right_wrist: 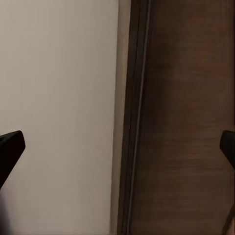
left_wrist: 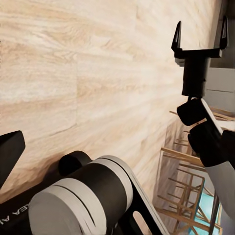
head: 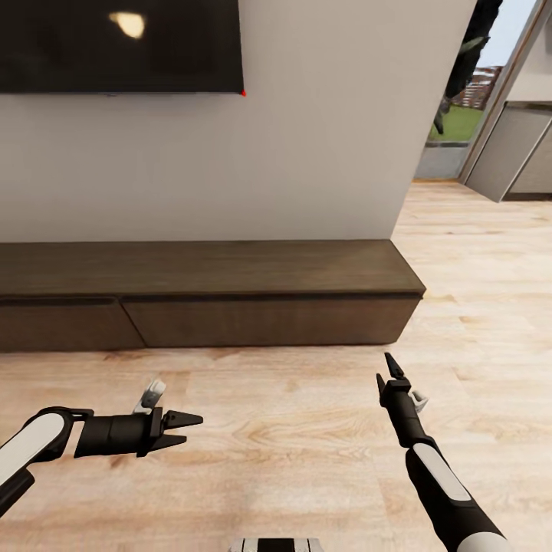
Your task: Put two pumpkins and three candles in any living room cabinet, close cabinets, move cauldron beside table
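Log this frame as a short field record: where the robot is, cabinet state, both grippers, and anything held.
location: facing the cabinet against a pale wall, below a dark TV
cabinet: drawer fronts flush, looks closed
left gripper: open, empty, pointing sideways toward the right arm, above the wooden floor
right gripper: open, empty, pointing toward the cabinet
held: nothing
task items: none to report in this frame
background: doorway to the outdoors at far right

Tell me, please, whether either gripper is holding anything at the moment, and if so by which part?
Nothing is held. The left gripper and the right gripper are both open and empty, above the wooden floor in front of the cabinet.
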You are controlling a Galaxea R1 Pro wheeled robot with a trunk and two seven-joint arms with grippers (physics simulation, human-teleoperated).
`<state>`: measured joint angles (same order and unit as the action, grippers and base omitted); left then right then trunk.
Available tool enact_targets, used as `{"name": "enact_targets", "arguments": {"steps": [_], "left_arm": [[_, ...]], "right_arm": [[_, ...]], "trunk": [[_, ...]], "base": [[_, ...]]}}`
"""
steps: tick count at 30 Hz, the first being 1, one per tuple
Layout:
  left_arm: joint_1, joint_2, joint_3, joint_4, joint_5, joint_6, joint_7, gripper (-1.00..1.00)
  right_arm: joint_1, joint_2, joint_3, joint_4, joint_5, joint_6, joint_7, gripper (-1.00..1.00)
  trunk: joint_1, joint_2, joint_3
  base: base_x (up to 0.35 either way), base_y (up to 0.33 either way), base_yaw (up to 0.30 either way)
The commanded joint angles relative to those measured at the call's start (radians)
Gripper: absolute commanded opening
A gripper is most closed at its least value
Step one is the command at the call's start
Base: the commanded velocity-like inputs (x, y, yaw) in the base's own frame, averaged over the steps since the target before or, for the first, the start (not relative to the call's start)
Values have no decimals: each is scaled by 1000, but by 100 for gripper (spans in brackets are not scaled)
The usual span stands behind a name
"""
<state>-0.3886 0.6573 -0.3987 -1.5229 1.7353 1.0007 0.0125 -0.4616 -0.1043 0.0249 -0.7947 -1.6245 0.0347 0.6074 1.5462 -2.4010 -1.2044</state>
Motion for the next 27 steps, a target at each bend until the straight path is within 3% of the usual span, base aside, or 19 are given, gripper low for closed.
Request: {"name": "enact_targets", "arguments": {"steps": [1, 14, 27], "left_arm": [[-1, 1, -2, 0, 4, 1, 1, 100], [-1, 0, -2, 0, 4, 1, 1, 100], [-1, 1, -2, -4, 4, 1, 0, 100]], "right_arm": [[0, -1, 3, 1, -10, 4, 5, 100], [-1, 0, 4, 4, -11, 4, 10, 100], [-1, -1, 7, 3, -10, 4, 14, 100]], "trunk": [[4, -8, -4], [54, -99, -45], [60, -102, -95]], "base": [[0, 0, 0], [0, 0, 0], [0, 0, 0]]}}
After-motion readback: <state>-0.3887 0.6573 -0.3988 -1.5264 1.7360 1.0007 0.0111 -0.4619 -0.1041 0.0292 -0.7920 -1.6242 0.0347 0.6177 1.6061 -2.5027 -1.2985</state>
